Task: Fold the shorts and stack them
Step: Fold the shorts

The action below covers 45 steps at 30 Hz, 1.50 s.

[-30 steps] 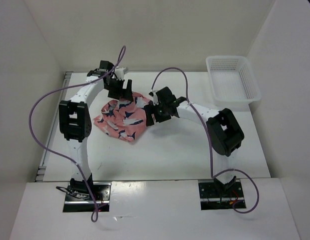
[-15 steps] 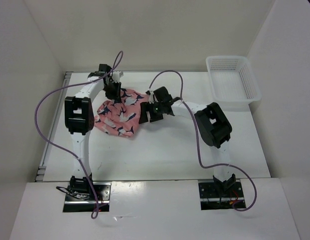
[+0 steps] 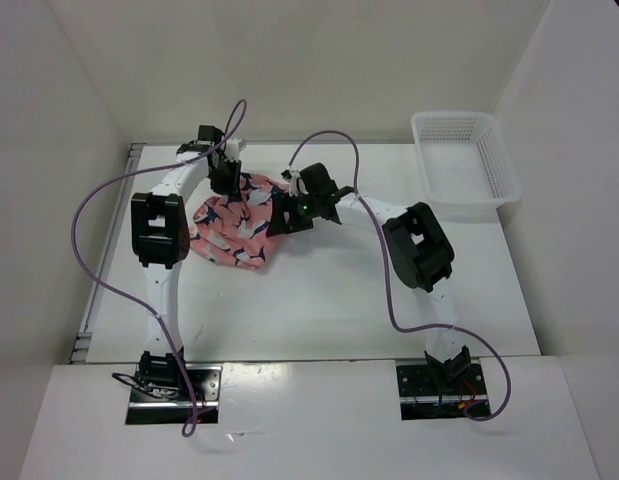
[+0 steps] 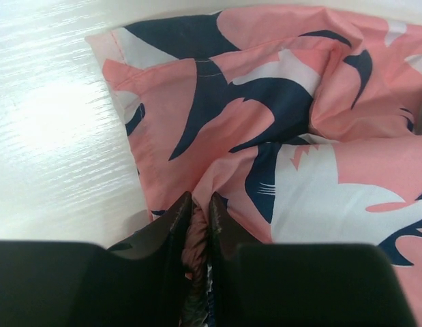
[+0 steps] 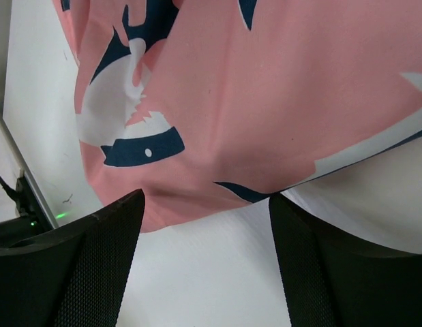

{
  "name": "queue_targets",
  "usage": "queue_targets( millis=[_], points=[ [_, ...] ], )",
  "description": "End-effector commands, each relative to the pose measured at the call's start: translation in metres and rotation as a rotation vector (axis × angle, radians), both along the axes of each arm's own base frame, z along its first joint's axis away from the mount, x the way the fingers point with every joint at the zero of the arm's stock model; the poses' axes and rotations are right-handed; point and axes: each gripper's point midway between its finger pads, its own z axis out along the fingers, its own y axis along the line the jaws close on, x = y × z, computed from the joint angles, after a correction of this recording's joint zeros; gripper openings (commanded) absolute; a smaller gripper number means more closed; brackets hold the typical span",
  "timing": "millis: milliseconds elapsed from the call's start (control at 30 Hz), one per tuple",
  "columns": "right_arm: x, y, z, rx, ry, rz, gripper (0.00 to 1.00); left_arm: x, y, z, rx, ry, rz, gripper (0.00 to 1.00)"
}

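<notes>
The salmon-pink shorts [image 3: 234, 228] with navy-and-white whale shapes lie crumpled at the back left of the table. My left gripper [image 3: 227, 185] stands at their far edge, shut on a pinched ridge of the fabric. In the left wrist view that fold is squeezed between the gripper's [image 4: 199, 204] dark fingers, and the shorts [image 4: 279, 116] spread out beyond them. My right gripper [image 3: 279, 215] is at the shorts' right edge and is open. In the right wrist view bare table shows between the gripper's [image 5: 207, 201] fingers, with the hem of the shorts [image 5: 265, 88] just past the tips.
A white perforated basket [image 3: 464, 160] stands at the back right corner. White walls close in the table [image 3: 339, 310] on the left, back and right. Purple cables loop above both arms.
My left gripper has shut on the shorts' far edge. The right arm has slid left and back toward the fabric, its jaws narrowing slightly. The bundle has shifted a little to the left.
</notes>
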Motion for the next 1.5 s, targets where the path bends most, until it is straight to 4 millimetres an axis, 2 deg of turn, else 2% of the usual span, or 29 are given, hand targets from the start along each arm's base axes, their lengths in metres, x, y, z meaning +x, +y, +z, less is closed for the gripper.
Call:
queue_targets(
  millis=[0, 100, 133, 200, 233, 333, 367, 400, 433, 500, 600, 633, 700, 733, 767, 833, 900, 933, 967, 1000, 1067, 1100, 1200, 1233, 1267, 1333, 1400, 1433, 1467],
  points=[
    [-0.002, 0.022, -0.003, 0.025, 0.004, 0.015, 0.78, 0.015, 0.01, 0.005, 0.017, -0.045, 0.019, 0.24],
    [-0.003, 0.022, -0.02, -0.002, 0.034, -0.022, 0.67, 0.016, 0.013, 0.005, 0.009, -0.044, 0.023, 0.34],
    [0.001, 0.02, -0.022, -0.016, 0.029, -0.049, 0.57, 0.016, 0.017, 0.005, 0.002, -0.044, 0.029, 0.35],
    [0.004, 0.017, -0.035, -0.042, 0.049, -0.084, 0.45, 0.017, 0.021, 0.012, -0.008, -0.056, 0.033, 0.38],
    [0.007, 0.018, -0.033, -0.042, 0.038, -0.091, 0.33, 0.015, 0.021, 0.014, -0.008, -0.054, 0.033, 0.4],
    [0.013, 0.02, -0.028, -0.033, 0.025, -0.107, 0.12, 0.012, 0.024, 0.026, -0.018, -0.074, 0.037, 0.46],
    [0.014, 0.019, -0.029, -0.041, 0.012, -0.106, 0.08, 0.01, 0.029, 0.022, -0.017, -0.062, 0.046, 0.48],
    [0.014, 0.018, -0.029, -0.043, 0.005, -0.101, 0.04, 0.011, 0.029, 0.034, -0.018, -0.086, 0.046, 0.52],
    [0.017, 0.018, -0.024, -0.046, -0.016, -0.103, 0.0, 0.009, 0.029, 0.031, -0.017, -0.077, 0.046, 0.54],
    [0.018, 0.016, -0.009, -0.049, -0.08, -0.067, 0.0, 0.01, 0.036, 0.049, -0.018, -0.111, 0.058, 0.58],
    [0.02, -0.012, -0.003, -0.079, -0.138, 0.028, 0.0, 0.01, 0.037, 0.072, -0.071, -0.15, 0.047, 0.72],
    [0.03, -0.029, 0.012, -0.071, -0.167, 0.026, 0.0, 0.005, 0.04, 0.073, -0.087, -0.139, 0.047, 0.8],
    [0.027, -0.059, 0.007, -0.122, -0.203, 0.103, 0.0, 0.0, 0.032, 0.089, -0.126, -0.161, 0.021, 0.89],
    [0.033, -0.078, 0.016, -0.137, -0.243, 0.125, 0.0, -0.005, 0.032, 0.085, -0.126, -0.144, 0.022, 0.94],
    [0.027, -0.09, 0.009, -0.167, -0.252, 0.172, 0.0, -0.005, 0.032, 0.087, -0.126, -0.153, 0.022, 1.0],
    [0.02, -0.118, -0.001, -0.251, -0.298, 0.27, 0.0, -0.008, 0.032, 0.083, -0.126, -0.141, 0.022, 1.0],
    [0.012, -0.135, -0.012, -0.313, -0.314, 0.342, 0.09, -0.012, 0.023, 0.08, -0.169, -0.13, -0.003, 1.0],
    [0.016, -0.141, -0.013, -0.332, -0.329, 0.342, 0.18, -0.013, 0.015, 0.081, -0.188, -0.129, -0.024, 1.0],
    [0.018, -0.149, -0.018, -0.377, -0.333, 0.334, 0.45, -0.018, 0.005, 0.077, -0.202, -0.112, -0.045, 1.0],
    [0.02, -0.152, -0.015, -0.396, -0.345, 0.322, 0.62, -0.021, -0.001, 0.071, -0.203, -0.103, -0.056, 1.0],
    [0.035, -0.162, -0.006, -0.416, -0.371, 0.272, 0.8, -0.026, -0.017, 0.071, -0.219, -0.098, -0.091, 1.0],
    [0.034, -0.162, -0.006, -0.413, -0.363, 0.263, 0.81, -0.031, -0.034, 0.073, -0.246, -0.094, -0.131, 1.0],
    [0.041, -0.167, 0.027, -0.339, -0.362, 0.175, 0.83, -0.041, -0.067, 0.071, -0.301, -0.07, -0.209, 1.0],
    [0.033, -0.17, 0.027, -0.314, -0.311, 0.146, 0.83, -0.043, -0.074, 0.06, -0.302, -0.044, -0.22, 1.0],
    [0.03, -0.174, 0.039, -0.293, -0.313, 0.122, 0.83, -0.039, -0.083, 0.066, -0.313, -0.062, -0.241, 1.0],
    [0.009, -0.17, 0.038, -0.241, -0.256, 0.125, 0.83, -0.037, -0.093, 0.059, -0.314, -0.053, -0.26, 1.0],
    [-0.014, -0.162, 0.048, -0.155, -0.209, 0.139, 0.83, -0.035, -0.106, 0.054, -0.314, -0.044, -0.282, 1.0],
    [-0.032, -0.164, 0.035, -0.144, -0.141, 0.137, 0.84, -0.033, -0.101, 0.047, -0.285, -0.038, -0.264, 1.0],
    [-0.039, -0.159, 0.035, -0.123, -0.118, 0.124, 0.85, -0.034, -0.098, 0.04, -0.27, -0.021, -0.253, 1.0]
  ],
)
